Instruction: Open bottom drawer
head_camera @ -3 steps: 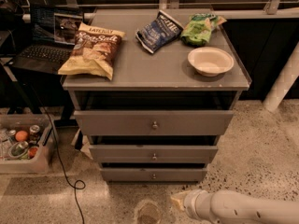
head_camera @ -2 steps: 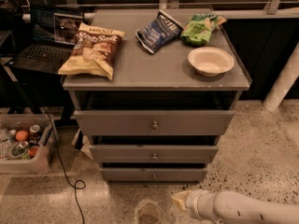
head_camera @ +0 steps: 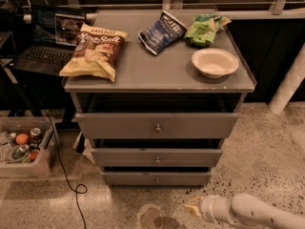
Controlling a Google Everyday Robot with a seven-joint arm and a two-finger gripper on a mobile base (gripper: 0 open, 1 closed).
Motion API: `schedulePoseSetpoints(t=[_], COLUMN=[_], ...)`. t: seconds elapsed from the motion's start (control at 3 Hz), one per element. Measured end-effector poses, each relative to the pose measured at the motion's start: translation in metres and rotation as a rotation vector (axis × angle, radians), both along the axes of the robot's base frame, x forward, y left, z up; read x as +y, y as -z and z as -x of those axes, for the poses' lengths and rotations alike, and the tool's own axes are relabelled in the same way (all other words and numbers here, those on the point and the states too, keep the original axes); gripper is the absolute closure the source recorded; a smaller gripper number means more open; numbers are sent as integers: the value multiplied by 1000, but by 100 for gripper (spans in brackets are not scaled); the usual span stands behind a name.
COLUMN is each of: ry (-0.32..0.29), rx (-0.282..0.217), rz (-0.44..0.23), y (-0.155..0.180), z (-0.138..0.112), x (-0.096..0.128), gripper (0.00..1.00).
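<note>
The bottom drawer (head_camera: 156, 178) is the narrowest, lowest grey front of the cabinet, with a small round metal knob (head_camera: 157, 180) at its centre. It sits near the floor, under the mid-sized drawer (head_camera: 156, 157) and the widest top drawer (head_camera: 156, 125). My white arm (head_camera: 248, 211) comes in from the lower right, low above the floor. The gripper (head_camera: 193, 206) at its tip sits in front of and to the right of the bottom drawer, apart from the knob.
On the cabinet top (head_camera: 157, 68) lie a tan chip bag (head_camera: 95, 51), a blue bag (head_camera: 159, 31), a green bag (head_camera: 205, 28) and a white bowl (head_camera: 214, 62). A laptop (head_camera: 47, 39) stands at left, a bin of cans (head_camera: 21, 149) on the floor, and a black cable (head_camera: 64, 175).
The arm has moved lower, shifting slightly to the right. The drawers stand as before.
</note>
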State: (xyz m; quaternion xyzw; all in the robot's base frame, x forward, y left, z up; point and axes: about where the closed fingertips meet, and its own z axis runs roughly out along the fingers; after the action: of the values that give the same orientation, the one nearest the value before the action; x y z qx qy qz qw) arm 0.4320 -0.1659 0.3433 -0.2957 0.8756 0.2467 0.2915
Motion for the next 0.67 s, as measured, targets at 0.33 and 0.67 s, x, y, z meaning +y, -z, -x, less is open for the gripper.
schedulePoseSetpoints(t=[0.33,0.67], ry=[-73,-82], rx=[-4,-8], rz=[-67,-64], y=[3,3], z=[-47,-49], x=[-29,-29], gripper=[100,100])
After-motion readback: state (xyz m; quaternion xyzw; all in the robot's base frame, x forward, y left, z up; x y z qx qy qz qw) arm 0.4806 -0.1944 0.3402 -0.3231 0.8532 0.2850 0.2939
